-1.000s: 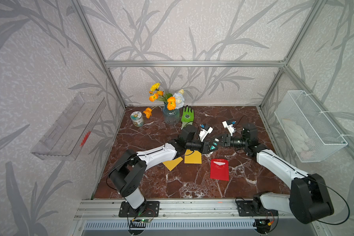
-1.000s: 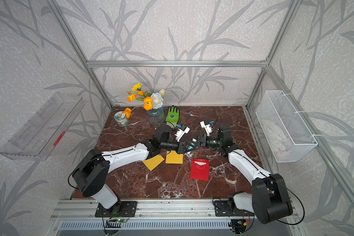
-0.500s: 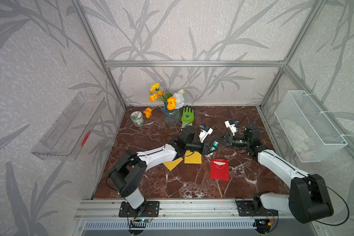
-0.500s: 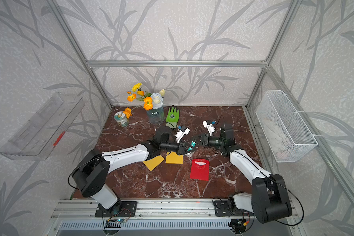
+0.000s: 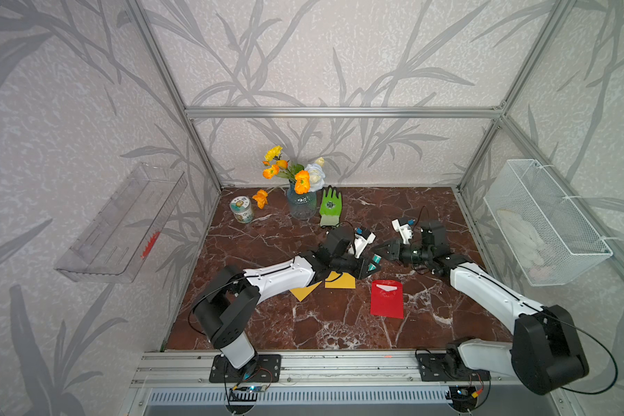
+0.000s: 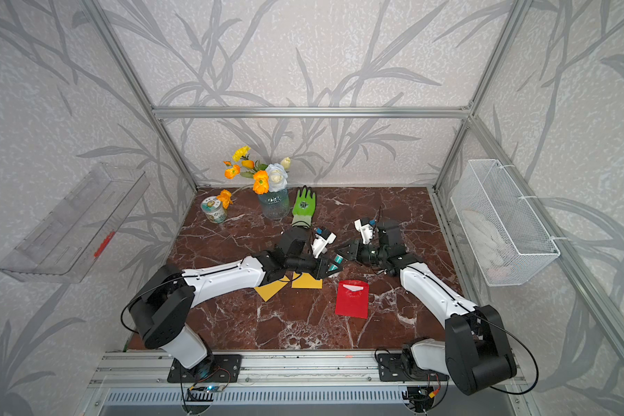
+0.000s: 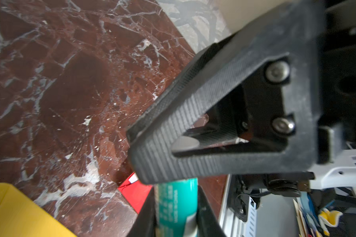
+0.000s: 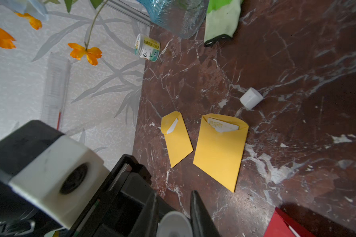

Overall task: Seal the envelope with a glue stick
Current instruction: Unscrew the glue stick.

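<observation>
Centre of both top views: the left gripper (image 5: 367, 268) is partly closed, pinching the teal glue stick (image 7: 176, 205). Just right of it, the right gripper (image 5: 382, 249) is clamped tight on the stick's white end. The cap (image 8: 251, 100) lies loose.

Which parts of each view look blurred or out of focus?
Left wrist view: the black fingers and the glue stick are soft, the marble table sharper. Right wrist view: the larger yellow envelope is crisp, the white camera housing blurred. Both top views: sharp throughout.
</observation>
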Tool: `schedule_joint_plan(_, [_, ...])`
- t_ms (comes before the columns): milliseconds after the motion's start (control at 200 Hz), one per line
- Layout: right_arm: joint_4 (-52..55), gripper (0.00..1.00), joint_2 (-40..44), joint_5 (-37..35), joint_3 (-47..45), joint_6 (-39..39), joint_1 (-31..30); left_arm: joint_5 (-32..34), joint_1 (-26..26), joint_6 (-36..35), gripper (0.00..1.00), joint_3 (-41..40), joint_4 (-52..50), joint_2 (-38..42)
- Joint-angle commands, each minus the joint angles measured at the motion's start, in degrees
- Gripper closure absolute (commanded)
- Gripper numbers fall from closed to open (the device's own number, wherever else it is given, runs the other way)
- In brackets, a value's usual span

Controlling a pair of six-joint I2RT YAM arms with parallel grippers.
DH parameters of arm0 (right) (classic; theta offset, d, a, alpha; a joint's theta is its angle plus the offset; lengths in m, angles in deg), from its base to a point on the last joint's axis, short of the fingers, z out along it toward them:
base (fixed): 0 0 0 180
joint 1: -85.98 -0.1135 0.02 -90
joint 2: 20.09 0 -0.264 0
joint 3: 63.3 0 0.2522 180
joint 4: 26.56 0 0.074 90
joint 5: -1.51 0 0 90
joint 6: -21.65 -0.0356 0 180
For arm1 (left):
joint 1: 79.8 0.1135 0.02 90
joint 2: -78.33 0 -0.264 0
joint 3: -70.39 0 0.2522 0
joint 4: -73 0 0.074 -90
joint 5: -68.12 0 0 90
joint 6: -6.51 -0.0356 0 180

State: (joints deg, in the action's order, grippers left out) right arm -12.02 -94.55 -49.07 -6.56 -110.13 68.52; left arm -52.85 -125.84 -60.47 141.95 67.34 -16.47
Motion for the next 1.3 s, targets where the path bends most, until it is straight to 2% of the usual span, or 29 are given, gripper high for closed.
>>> schedule_joint_plan(0, [7.3,0.86,-2.8,-19.7,2.0,-0.2,-1.9,9.7,-0.5,-3.4,1.0,1.8,-1.5,1.4])
schedule_joint_plan(110, [7.9,0.83,-5.0,-25.3,3.5,-2.3,-4.9,16.1,-1.4,-3.6,1.0,1.7,-1.8,0.8])
schedule_joint_plan(220, [6.2,0.77,-6.1,-23.9,4.5,-2.2,-5.8,17.4,-1.4,-3.4,1.0,1.6,-1.7,0.4])
schedule_joint_plan(255, [5.8,0.73,-6.0,-22.9,4.6,-1.4,-5.8,15.4,-1.2,-3.7,1.0,1.8,-2.1,0.3])
schedule_joint_plan(290, [5.7,0.61,-5.6,-21.7,4.7,-0.3,-5.7,12.9,-0.9,-3.8,1.0,2.0,-2.4,0.4])
schedule_joint_plan(335, [4.5,0.5,-5.0,-19.3,4.5,1.0,-5.2,9.0,-0.3,-3.5,1.0,1.8,-2.1,0.8])
schedule_joint_plan(435, [-0.5,0.36,-2.6,-10.5,2.4,1.7,-2.9,-1.6,1.5,-1.5,1.0,1.0,0.6,1.4])
schedule_joint_plan(490, [-3.7,0.33,-1.1,-4.8,1.0,1.7,-1.5,-7.2,2.6,0.2,1.0,0.4,2.9,1.4])
schedule_joint_plan(580, [-4.3,0.33,1.0,3.6,0.7,4.8,-0.7,-13.8,3.8,2.5,1.0,-0.4,5.6,1.8])
schedule_joint_plan(615, [-2.7,0.33,1.7,6.5,1.2,8.7,-0.7,-16.3,4.2,3.0,1.0,-0.5,6.4,1.9])
schedule_joint_plan(720, [-0.6,0.33,4.4,12.1,0.8,12.8,-0.5,-21.2,4.4,2.8,1.0,-0.2,6.5,2.3])
schedule_joint_plan(870, [-7.1,0.34,7.4,17.1,-2.4,10.1,-0.3,-22.9,4.6,1.4,1.0,0.0,5.1,3.4])
schedule_joint_plan(1030, [-8.5,0.36,8.4,18.3,-3.0,9.7,0.1,-24.9,4.7,1.4,1.0,-0.3,5.9,4.2])
schedule_joint_plan(1295, [-15.3,0.46,9.4,22.7,-4.8,6.5,0.9,-25.7,4.7,1.3,1.0,-1.8,7.2,5.5])
